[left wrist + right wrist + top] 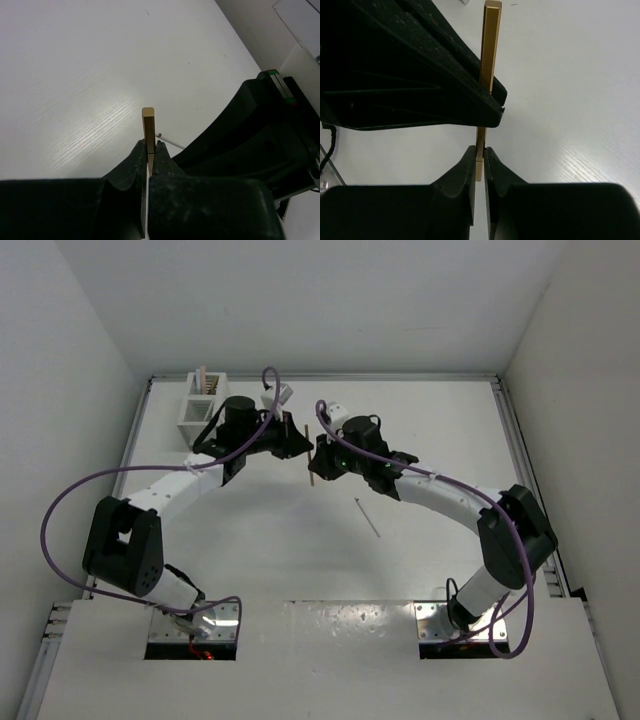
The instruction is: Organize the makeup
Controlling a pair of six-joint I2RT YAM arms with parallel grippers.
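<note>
A tan makeup stick (310, 462) is held above the table's middle, between both grippers. My left gripper (300, 443) is shut on one end of it. In the left wrist view the stick (148, 125) juts out past the gripper (149, 148). My right gripper (320, 466) is shut on its other end. In the right wrist view the stick (488, 50) runs up from that gripper (479, 153) and behind the left gripper's black body (420, 65). A thin white stick (368, 517) lies on the table right of centre; it also shows in the left wrist view (170, 141).
A white slatted box (200, 412) stands at the back left with a few sticks (203, 381) upright in it. The right arm's black body (260, 145) fills the right of the left wrist view. White walls close the table at the back and sides.
</note>
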